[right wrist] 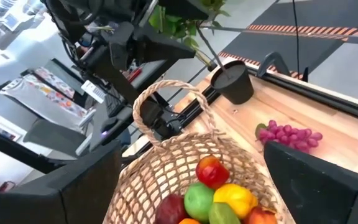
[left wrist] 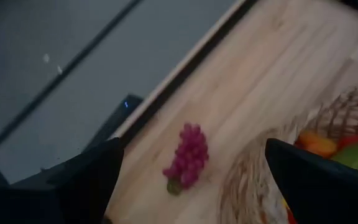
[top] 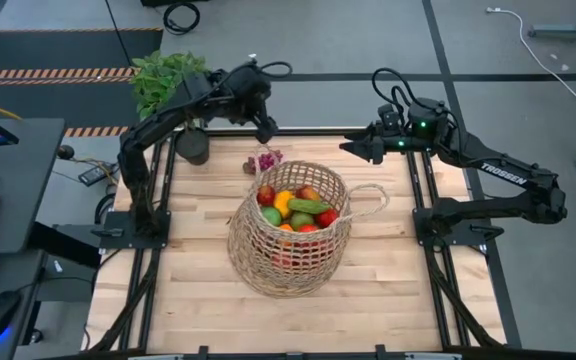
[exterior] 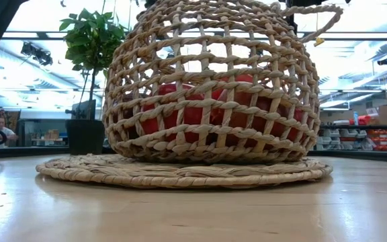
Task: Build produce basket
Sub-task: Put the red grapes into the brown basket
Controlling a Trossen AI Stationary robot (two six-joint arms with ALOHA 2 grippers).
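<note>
The likeliest trouble from here was a poor grab at the purple grapes (left wrist: 188,155), the one piece of produce left lying on the wooden table (top: 188,300) outside the wicker basket (top: 286,262). The bunch was small and knobbly and lay close to the basket's rim, so a descent that came down off-centre could, I judged, have nudged it away, pinched only a few berries so that it dropped on the lift, or caught a finger on the weave and shifted the basket on its mat. The left gripper (top: 265,129) hung above the far edge of the table with its fingers spread wide and nothing between them; the grapes lay just below and ahead of it, between its two fingers as its own camera saw them, and the basket stood just beyond them. The basket already held a red apple (right wrist: 211,170), a green apple (right wrist: 198,200), a lemon (right wrist: 233,199) and a cucumber (top: 309,206). The right gripper (top: 353,148) waited off the basket's other side, also wide and empty, apart from everything.
</note>
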